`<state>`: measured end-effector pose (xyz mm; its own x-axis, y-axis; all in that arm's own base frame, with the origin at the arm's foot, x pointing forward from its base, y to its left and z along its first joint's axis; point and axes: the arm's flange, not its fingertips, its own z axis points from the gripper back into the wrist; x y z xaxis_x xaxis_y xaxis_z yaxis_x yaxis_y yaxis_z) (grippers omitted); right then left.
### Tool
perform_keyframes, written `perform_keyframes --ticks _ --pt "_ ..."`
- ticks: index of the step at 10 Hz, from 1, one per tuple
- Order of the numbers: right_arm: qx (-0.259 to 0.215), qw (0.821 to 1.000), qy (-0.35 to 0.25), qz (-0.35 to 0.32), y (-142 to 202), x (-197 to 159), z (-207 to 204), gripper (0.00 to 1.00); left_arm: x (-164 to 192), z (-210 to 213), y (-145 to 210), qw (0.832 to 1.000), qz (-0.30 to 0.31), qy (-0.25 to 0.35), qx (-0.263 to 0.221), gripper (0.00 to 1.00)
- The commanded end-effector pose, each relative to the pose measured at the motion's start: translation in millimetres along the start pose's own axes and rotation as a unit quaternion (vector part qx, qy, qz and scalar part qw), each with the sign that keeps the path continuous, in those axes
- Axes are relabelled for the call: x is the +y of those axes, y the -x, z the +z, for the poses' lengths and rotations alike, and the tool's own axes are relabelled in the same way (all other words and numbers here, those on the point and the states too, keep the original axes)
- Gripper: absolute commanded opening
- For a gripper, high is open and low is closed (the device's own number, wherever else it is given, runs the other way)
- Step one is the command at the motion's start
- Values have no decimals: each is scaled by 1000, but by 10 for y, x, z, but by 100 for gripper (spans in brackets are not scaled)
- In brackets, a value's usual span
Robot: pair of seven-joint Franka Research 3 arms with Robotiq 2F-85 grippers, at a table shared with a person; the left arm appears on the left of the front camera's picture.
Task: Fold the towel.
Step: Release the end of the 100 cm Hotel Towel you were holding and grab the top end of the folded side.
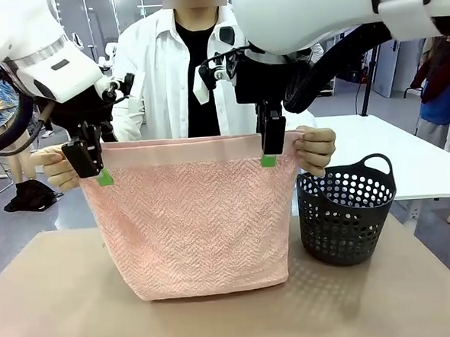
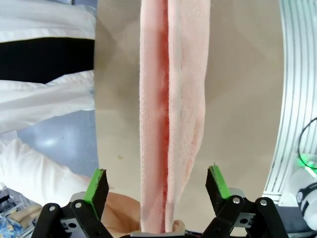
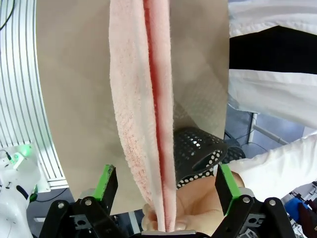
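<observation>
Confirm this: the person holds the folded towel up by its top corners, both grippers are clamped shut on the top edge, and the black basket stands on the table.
Wrong about the grippers. The wrist views show the left gripper and right gripper open, fingers astride the towel.

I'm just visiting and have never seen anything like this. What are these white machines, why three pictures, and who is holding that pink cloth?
The white machines are two robot arms. One picture looks across the table at a person; the other two come from cameras on each arm's wrist, looking down along its jaws. The person's hands hold up the towel, folded double, by its top corners, its lower edge on the table. The left gripper and right gripper have their jaws open on either side of its top edge, not pinching it. A black basket stands beside the towel.
</observation>
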<state>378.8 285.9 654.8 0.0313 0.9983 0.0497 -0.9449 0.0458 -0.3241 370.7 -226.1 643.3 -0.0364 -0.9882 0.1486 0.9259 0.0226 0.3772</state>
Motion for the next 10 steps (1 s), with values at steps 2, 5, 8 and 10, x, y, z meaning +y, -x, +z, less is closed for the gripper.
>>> perform_keyframes --ticks 2,5,8,10 --pt "23 1000 -20 -1 17 -73 -126 100 67 -135 55 1000 17 22 13 64" --pt "26 999 -26 6 37 -75 -162 0 66 -155 20 999 12 33 8 0" --pt "26 999 -31 4 36 -80 -188 13 57 -159 14 999 13 36 5 2" --pt "26 999 -30 4 26 -85 -189 0 52 -148 -1 999 10 36 4 0"
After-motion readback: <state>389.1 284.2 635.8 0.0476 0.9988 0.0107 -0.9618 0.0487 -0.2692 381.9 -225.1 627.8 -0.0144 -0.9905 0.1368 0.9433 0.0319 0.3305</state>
